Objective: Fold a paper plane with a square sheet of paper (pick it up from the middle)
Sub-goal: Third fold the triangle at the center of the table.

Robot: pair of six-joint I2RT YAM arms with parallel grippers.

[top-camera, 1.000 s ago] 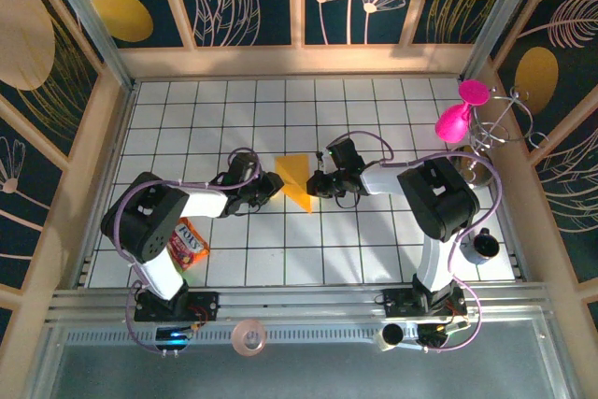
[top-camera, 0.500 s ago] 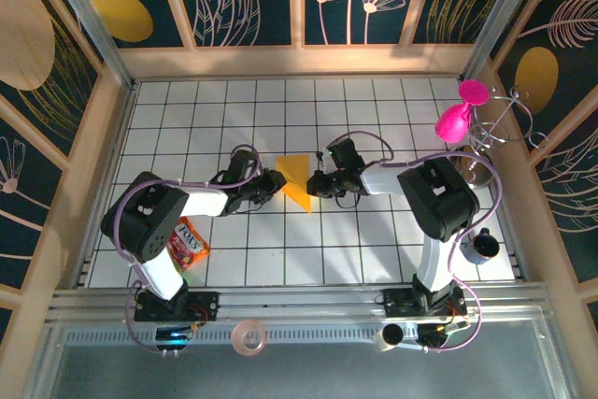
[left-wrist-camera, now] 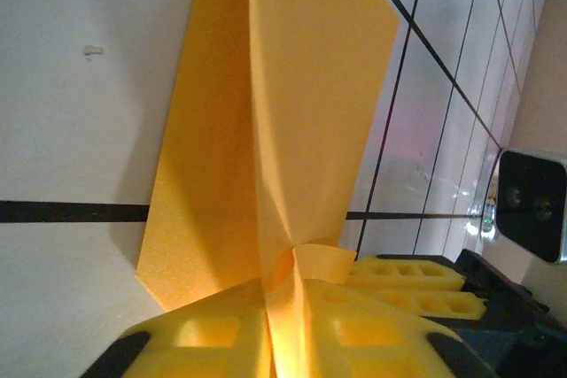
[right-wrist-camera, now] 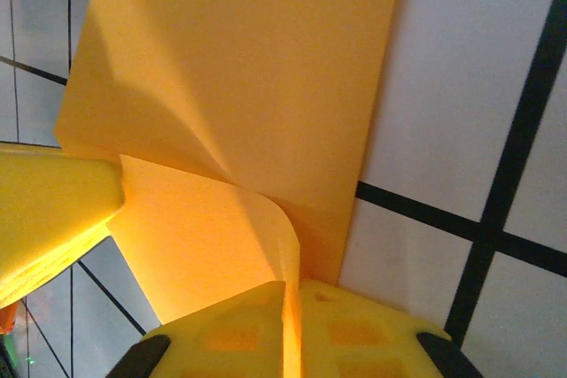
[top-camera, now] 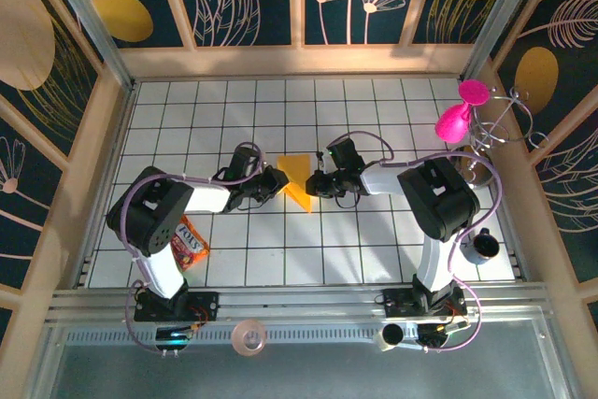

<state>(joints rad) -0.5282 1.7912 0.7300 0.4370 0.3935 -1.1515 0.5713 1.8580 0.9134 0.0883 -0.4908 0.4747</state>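
Found paper (top-camera: pixel 297 178) partly folded, tapered to a point, held from both sides. Saw left gripper (top-camera: pixel 272 183) clenched on its left side. From left wrist, fingers (left-wrist-camera: pixel 204 334) squeezed raised crease, rest of sheet spread over tiled table (left-wrist-camera: pixel 71 130) straight ahead of fingertips. Saw right gripper (top-camera: pixel 316 184) clamped on opposite side. From right wrist, curled flap caught between fingers (right-wrist-camera: pixel 354 329), sheet fanned out ahead. Noted grippers close, tips facing, paper between. Spotted snack packet (top-camera: pixel 190 242) well behind left gripper, beside that arm.
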